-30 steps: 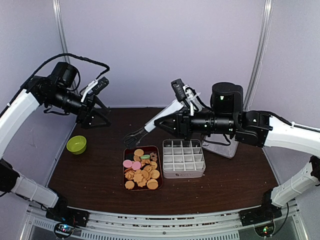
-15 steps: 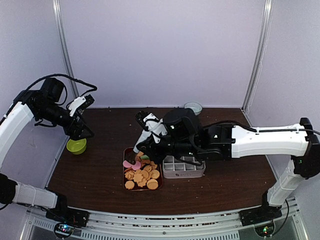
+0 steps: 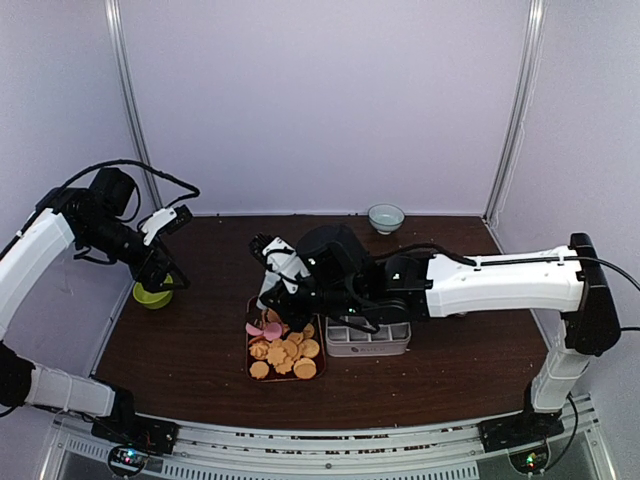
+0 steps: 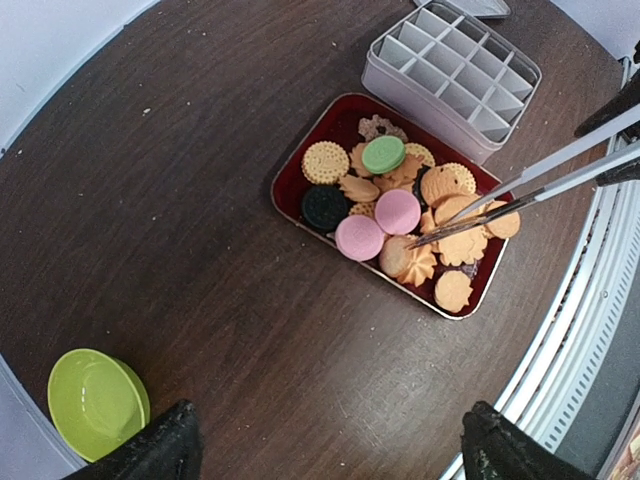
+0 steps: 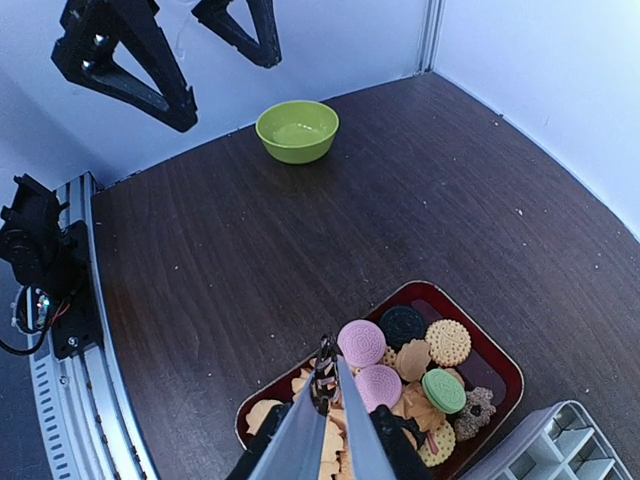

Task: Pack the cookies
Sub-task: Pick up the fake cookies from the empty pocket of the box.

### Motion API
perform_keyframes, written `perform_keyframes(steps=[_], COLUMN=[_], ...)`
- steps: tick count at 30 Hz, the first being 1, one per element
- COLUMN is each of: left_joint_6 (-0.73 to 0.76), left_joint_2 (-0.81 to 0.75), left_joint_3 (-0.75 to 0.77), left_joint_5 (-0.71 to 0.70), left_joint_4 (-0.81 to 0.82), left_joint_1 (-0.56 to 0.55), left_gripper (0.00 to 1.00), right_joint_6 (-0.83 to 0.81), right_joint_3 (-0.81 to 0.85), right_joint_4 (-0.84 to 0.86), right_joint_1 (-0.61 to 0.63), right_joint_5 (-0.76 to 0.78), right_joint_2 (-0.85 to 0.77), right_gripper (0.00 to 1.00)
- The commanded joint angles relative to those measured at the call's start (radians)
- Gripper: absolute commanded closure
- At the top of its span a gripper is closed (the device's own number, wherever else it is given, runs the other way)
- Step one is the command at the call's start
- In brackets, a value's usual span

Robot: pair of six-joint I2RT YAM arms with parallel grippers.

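The cookies (image 4: 400, 210) lie heaped in a dark red tray (image 4: 290, 205): mostly golden-orange, with two pink, one green and one dark round one. My right gripper (image 5: 325, 450) is shut on metal tongs (image 5: 350, 420). The tong tips are nearly together, low over the tray's left part, beside a pink cookie (image 5: 361, 342). From the left wrist view the tongs (image 4: 540, 185) come in from the right, over the orange cookies. My left gripper (image 4: 330, 455) is open and empty, hanging above bare table near the green bowl. From above, my right gripper (image 3: 290, 295) hovers over the tray (image 3: 248, 345).
A grey box with a grid of empty cells (image 3: 367, 340) stands right against the tray. A green bowl (image 3: 152, 293) sits at the table's left edge, under my left gripper (image 3: 160, 275). A pale bowl (image 3: 386, 217) stands at the back.
My right arm has swung left and down, bringing the tongs from higher up, over the tray's back edge, to low over the tray. My left arm has dropped toward the green bowl.
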Motion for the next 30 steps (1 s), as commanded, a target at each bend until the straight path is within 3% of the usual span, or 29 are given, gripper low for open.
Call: perform_keyframes(steps=[1, 13, 21, 30], left_joint_6=[0.023, 0.053, 0.069, 0.069], left_joint_2=[-0.01, -0.002, -0.022, -0.004], left_joint_3=[-0.014, -0.01, 0.009, 0.031], left_joint_5=[0.01, 0.01, 0.007, 0.01], left_joint_4=[0.004, -0.018, -0.01, -0.02], left_joint_1=[0.008, 0.007, 0.008, 0.007], left_gripper=[0.07, 0.07, 0.06, 0.06], right_joint_6=[-0.019, -0.044, -0.049, -0.044], right_joint_3=[0.045, 0.029, 0.031, 0.041], right_joint_4=[0.02, 0.003, 0.008, 0.021], right_joint_1=[-0.007, -0.068, -0.106, -0.117], right_joint_5=[0.041, 0.128, 0.136, 0.118], right_joint_2=[0.012, 0.003, 0.021, 0.057], right_gripper=[0.76, 0.69, 0.62, 0.6])
